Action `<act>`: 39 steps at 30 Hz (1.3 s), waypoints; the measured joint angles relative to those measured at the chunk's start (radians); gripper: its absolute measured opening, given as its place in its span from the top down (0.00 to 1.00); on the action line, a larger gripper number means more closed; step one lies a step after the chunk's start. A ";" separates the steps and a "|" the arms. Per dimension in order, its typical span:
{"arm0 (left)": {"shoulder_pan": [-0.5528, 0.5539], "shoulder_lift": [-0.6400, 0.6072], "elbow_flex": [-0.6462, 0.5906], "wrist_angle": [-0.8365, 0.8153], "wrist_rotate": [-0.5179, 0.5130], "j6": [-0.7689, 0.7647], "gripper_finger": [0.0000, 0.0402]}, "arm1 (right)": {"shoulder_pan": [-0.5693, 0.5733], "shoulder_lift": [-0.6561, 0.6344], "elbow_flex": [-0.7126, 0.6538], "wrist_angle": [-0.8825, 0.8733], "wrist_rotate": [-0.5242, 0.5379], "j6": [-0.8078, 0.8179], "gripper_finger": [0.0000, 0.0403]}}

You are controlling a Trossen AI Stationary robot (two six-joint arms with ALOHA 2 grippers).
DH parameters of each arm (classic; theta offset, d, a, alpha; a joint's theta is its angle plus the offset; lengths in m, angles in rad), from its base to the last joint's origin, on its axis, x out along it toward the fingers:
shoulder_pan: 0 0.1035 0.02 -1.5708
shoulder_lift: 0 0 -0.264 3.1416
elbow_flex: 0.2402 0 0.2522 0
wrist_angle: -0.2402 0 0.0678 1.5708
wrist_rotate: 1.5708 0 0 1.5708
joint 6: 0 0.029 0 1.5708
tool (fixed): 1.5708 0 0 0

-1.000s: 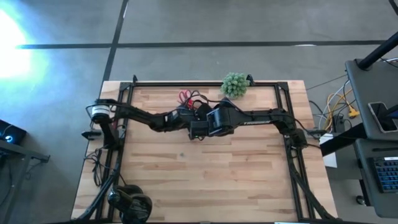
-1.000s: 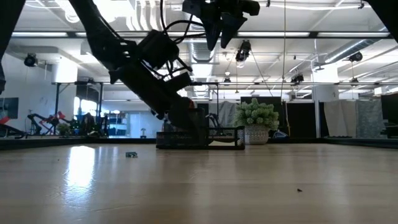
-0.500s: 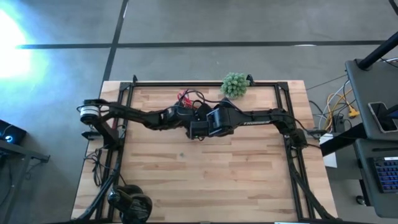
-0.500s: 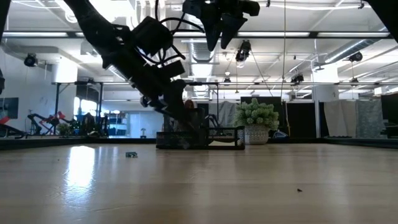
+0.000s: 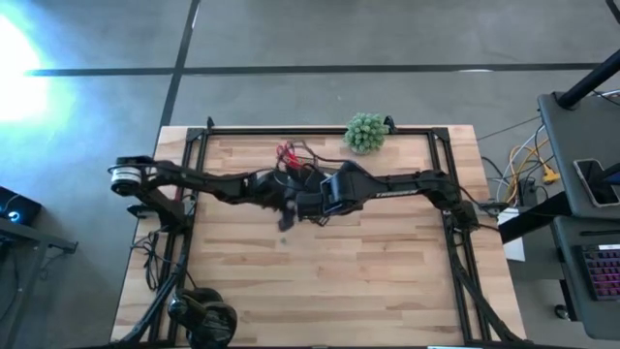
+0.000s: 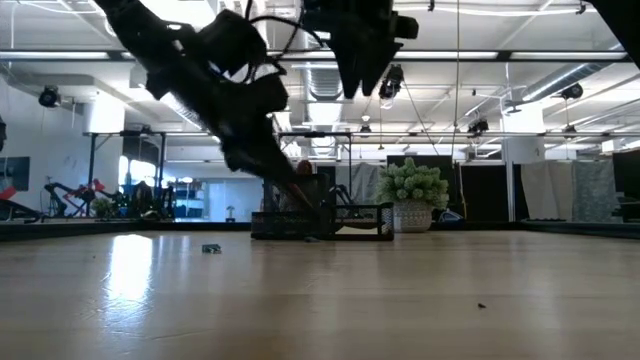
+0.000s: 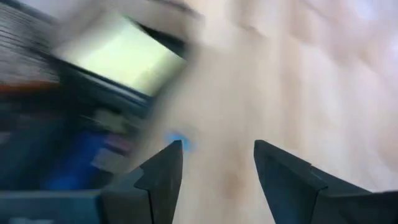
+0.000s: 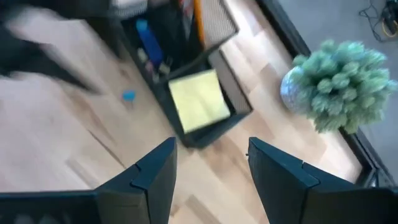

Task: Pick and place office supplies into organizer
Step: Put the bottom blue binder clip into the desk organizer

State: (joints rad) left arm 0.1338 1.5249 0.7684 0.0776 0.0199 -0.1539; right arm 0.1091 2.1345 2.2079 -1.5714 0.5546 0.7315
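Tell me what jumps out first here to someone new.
Both dark arms meet over the far middle of the table, above the black organizer. A yellow sticky-note pad lies in its end compartment, and a tiny blue item sits on the wood just outside. The left claw is open over that item; the green plant stands at the far edge.

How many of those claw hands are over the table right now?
2. The left gripper, open, hovers over bare wood beside the organizer; the right gripper, open, hangs above its sticky-note pad compartment.
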 joint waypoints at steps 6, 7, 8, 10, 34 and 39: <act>-0.050 0.051 -0.077 0.035 0.154 0.165 0.55 | 0.003 -0.018 -0.093 0.002 -0.013 -0.018 0.54; -0.048 0.065 -0.079 0.045 0.145 0.195 0.56 | 0.004 -0.026 -0.105 -0.001 -0.013 -0.018 0.54; -0.040 0.075 -0.081 0.055 0.137 0.218 0.57 | 0.004 -0.035 -0.114 -0.001 -0.013 -0.017 0.54; -0.019 0.095 -0.081 0.125 0.136 0.256 0.60 | 0.004 -0.066 -0.141 0.003 -0.013 0.000 0.54; 0.113 0.316 0.084 0.185 0.176 0.487 0.70 | 0.028 -0.282 -0.424 0.021 0.013 0.219 0.54; 0.130 0.329 0.121 0.110 0.196 0.518 0.70 | 0.030 -0.282 -0.432 0.022 0.012 0.214 0.54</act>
State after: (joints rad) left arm 0.2639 1.8540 0.8896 0.1872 0.2159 0.3642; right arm 0.1394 1.8530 1.7756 -1.5494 0.5667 0.9455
